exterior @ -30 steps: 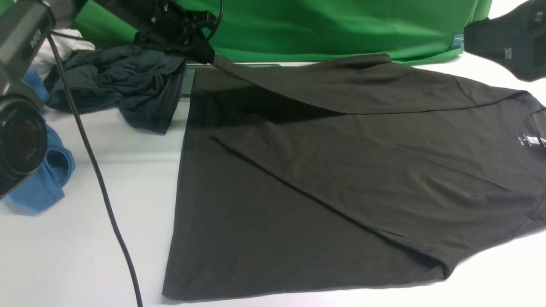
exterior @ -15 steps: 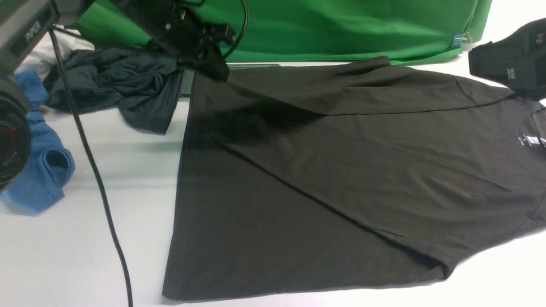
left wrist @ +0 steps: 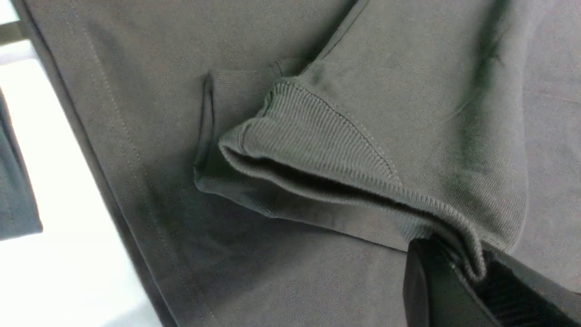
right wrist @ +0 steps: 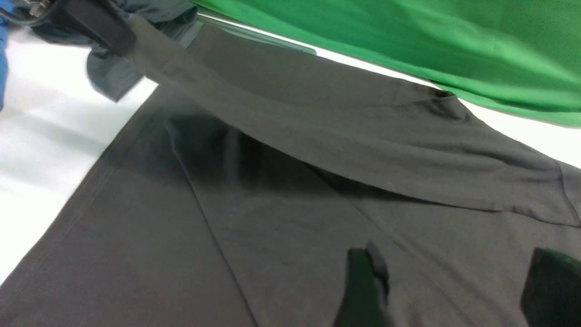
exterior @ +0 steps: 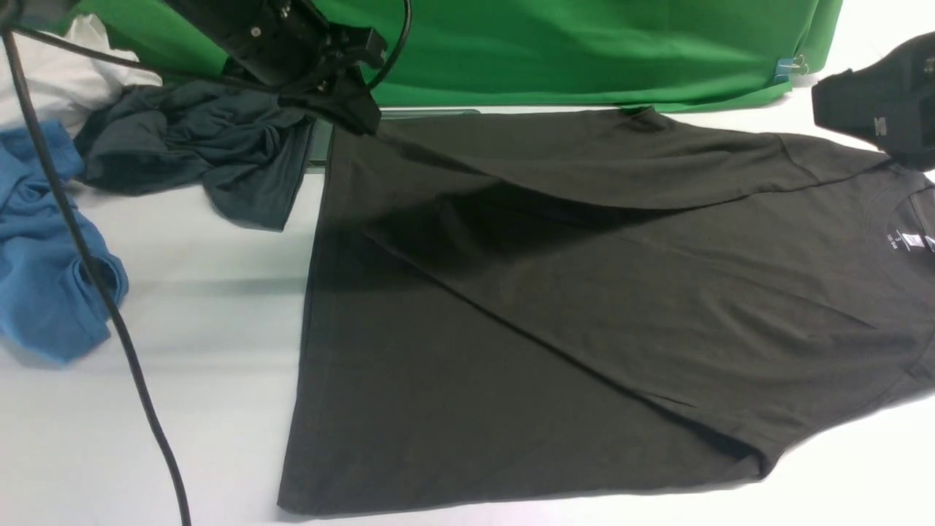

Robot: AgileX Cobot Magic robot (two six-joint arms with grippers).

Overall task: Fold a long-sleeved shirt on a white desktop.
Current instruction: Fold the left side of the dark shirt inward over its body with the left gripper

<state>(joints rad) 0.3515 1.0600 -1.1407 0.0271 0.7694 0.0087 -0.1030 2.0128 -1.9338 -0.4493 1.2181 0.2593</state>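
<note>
Charcoal-brown knit long-sleeved shirt lies spread flat on your smooth white counter, neck label toward the right, with the far sleeve lifted at its ribbed cuff. Your left hand is clenched on that cuff above the shirt's far left corner, just beside the crumpled dark teal-grey garment. Your right hand hovers released over the shirt near the collar, jaws apart, holding nothing.
</note>
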